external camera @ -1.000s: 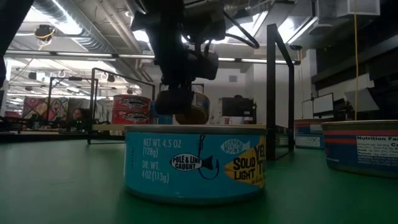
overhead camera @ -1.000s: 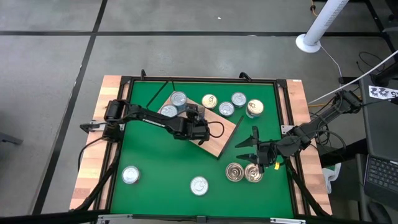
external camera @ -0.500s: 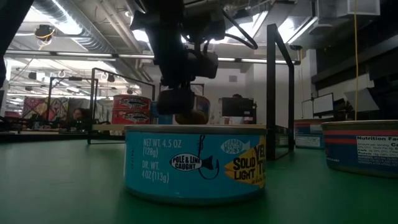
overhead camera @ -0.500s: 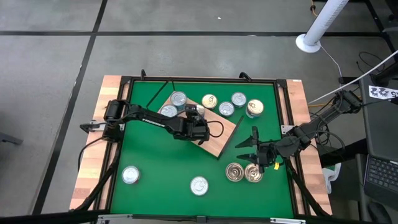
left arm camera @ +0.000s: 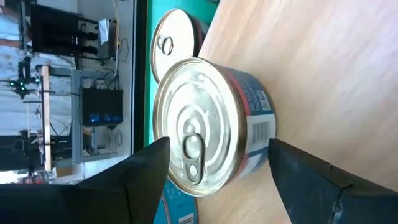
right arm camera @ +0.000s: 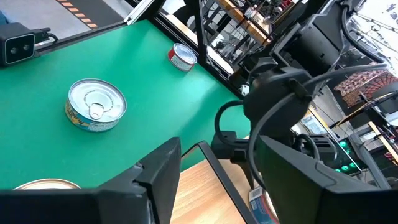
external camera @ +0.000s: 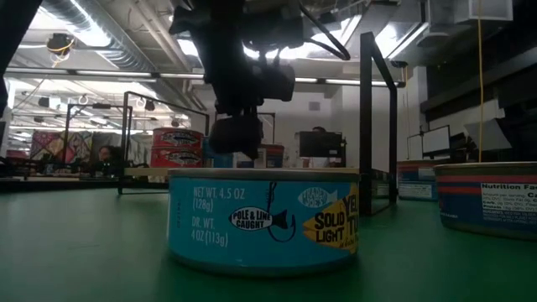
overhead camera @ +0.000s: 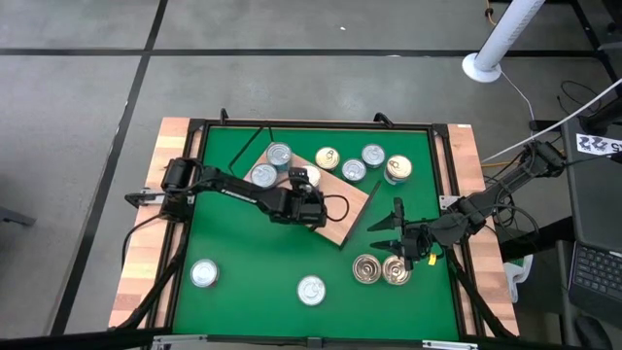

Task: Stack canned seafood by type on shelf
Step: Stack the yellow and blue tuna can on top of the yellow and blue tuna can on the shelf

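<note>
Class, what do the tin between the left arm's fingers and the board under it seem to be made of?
Tin: probably metal, its shiny silver lid ringed with a pull tab; side label looks like printed paper. Board: light-brown wood grain, matte, possibly laminate.

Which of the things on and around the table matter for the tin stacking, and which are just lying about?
For the job: tins on the board, loose tins on the mat, wooden board, left gripper, right gripper.

Lying about: green mat, white pole, laptop.
</note>
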`<state>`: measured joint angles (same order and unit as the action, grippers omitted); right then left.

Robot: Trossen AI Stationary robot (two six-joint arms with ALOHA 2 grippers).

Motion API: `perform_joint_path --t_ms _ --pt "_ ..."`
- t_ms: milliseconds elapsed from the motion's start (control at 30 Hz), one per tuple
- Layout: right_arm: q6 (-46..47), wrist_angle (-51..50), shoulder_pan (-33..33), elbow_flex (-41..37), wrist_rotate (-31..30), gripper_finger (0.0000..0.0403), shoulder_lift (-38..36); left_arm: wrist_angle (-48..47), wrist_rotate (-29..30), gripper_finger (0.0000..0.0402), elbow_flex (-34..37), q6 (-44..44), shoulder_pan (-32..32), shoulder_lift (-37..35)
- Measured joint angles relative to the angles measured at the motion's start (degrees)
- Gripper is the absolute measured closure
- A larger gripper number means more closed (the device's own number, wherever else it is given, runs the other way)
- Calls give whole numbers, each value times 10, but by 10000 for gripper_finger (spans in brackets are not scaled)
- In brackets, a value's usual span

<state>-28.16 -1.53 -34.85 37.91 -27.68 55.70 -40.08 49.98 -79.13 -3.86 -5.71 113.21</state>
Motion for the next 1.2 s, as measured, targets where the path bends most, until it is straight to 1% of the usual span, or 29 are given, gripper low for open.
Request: perform_joint_path --t_ms 233,467,567,767,1067,1200 --pt "0 0 0 0 0 191 0 0 0 135 0 23 -14 -2" --pt "0 0 0 0 -1 191 0 0 -1 135 -1 86 -36 -27" --pt "0 0 0 0 -1 191 0 1 -17 135 -1 123 -47 -42" --pt "0 0 0 0 0 191 0 5 -79 135 -1 203 -74 -60" --pt "0 -1 0 0 3 191 0 10 -86 135 -1 258 -130 -62" --pt "0 -1 0 0 3 191 0 39 -86 135 -1 276 -155 -62"
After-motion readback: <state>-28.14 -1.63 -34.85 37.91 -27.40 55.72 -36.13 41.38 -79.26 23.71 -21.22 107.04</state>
